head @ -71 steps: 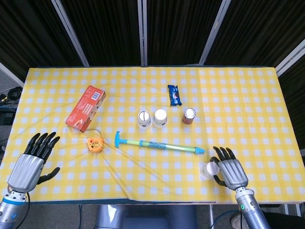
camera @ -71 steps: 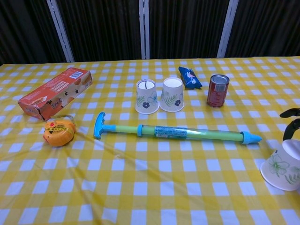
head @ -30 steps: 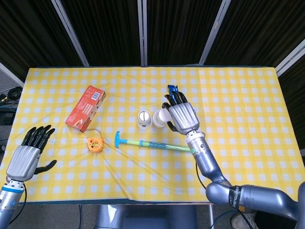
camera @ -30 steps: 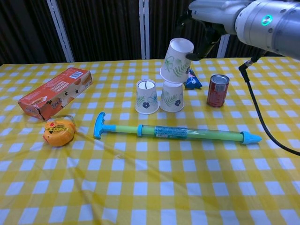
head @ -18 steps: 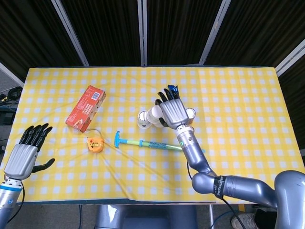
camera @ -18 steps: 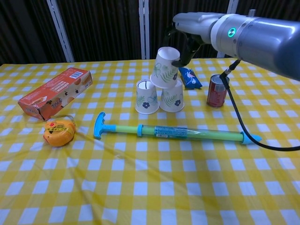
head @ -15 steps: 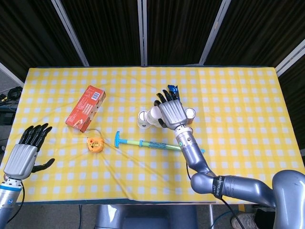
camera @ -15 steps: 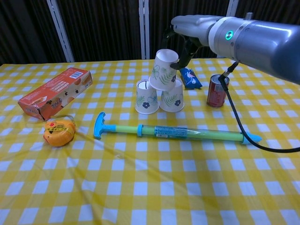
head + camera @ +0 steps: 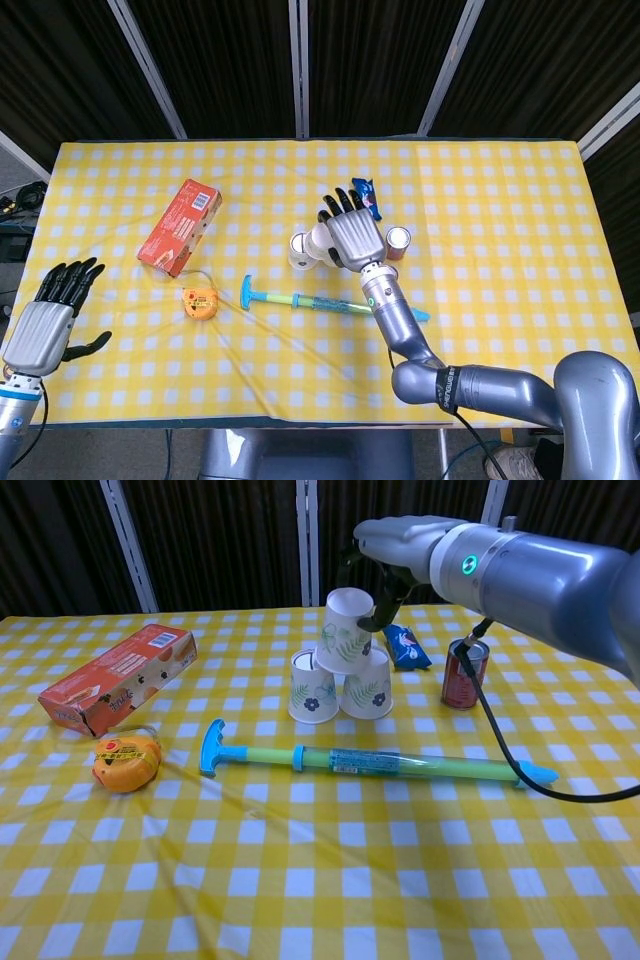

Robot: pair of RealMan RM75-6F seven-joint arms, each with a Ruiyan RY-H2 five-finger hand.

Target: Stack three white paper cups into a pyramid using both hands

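Two white paper cups with leaf prints stand upside down side by side, the left cup (image 9: 311, 686) and the right cup (image 9: 366, 688). A third cup (image 9: 345, 630) sits upside down on top of them, over the gap between the pair, slightly tilted. My right hand (image 9: 395, 542) holds this top cup from the right, fingers curled around it. In the head view the right hand (image 9: 351, 238) covers most of the cups; the left cup (image 9: 299, 250) shows beside it. My left hand (image 9: 45, 325) hovers open at the table's front left corner, far from the cups.
A green and blue water pump toy (image 9: 370, 760) lies in front of the cups. A red can (image 9: 465, 673) and a blue snack packet (image 9: 405, 645) are to the right. A red box (image 9: 120, 678) and an orange tape measure (image 9: 126, 761) are at the left.
My right hand carried the third cup from the front right of the table up over the pair and lowered it leftward onto them. The left hand drifted slightly forward and left.
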